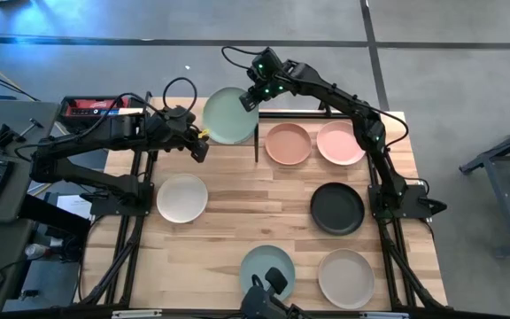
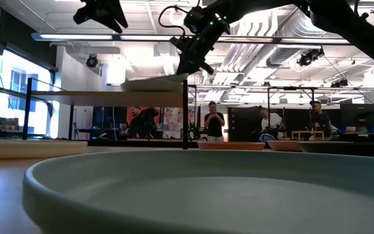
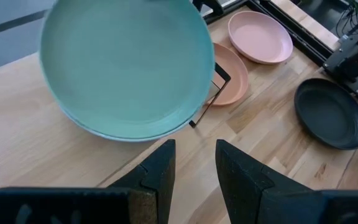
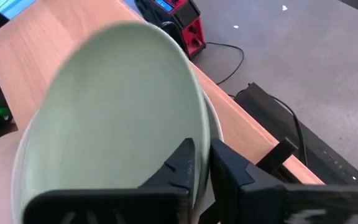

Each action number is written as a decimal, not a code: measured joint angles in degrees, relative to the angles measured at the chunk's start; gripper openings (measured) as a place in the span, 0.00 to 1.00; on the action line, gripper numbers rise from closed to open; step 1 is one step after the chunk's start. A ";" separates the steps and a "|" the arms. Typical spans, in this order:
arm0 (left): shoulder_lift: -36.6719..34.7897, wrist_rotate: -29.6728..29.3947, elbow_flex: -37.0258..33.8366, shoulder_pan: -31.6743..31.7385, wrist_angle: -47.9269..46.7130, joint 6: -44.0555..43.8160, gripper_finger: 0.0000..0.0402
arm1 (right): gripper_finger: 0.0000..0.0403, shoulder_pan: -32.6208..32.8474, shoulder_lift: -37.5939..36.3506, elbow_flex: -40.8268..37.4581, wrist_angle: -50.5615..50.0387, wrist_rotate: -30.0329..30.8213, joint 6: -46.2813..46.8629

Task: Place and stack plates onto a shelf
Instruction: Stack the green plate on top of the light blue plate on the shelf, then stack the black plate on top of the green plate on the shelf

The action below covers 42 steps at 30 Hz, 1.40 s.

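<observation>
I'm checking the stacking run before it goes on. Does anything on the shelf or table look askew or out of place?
Only slightly: the green plate in the right gripper sits offset on a pale plate on the shelf, so the lower rim shows. Nothing spilled or damaged.

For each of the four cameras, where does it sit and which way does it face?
High: above the table, facing down; both arms, green plate on the shelf.
Low: table height, facing the room; arms overhead, right gripper.
Left wrist: behind the left gripper, facing the green plate.
Right wrist: behind the right gripper, gripping it.
All four share that plate.
</observation>
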 joint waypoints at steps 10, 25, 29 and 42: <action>0.00 0.00 0.00 0.00 0.00 -0.10 0.26 | 0.15 0.00 -0.02 0.00 1.27 0.63 -0.02; 0.00 0.00 0.00 0.00 0.01 -0.10 0.26 | 0.15 4.67 0.64 0.00 1.82 -3.52 -2.51; 0.00 0.00 0.00 0.00 0.00 -0.10 0.26 | 0.15 5.35 0.92 0.02 -0.33 -1.70 -2.52; 0.00 4.27 0.00 -0.15 -3.33 -0.15 0.26 | 0.15 8.75 -6.12 0.04 -15.50 -1.44 -4.05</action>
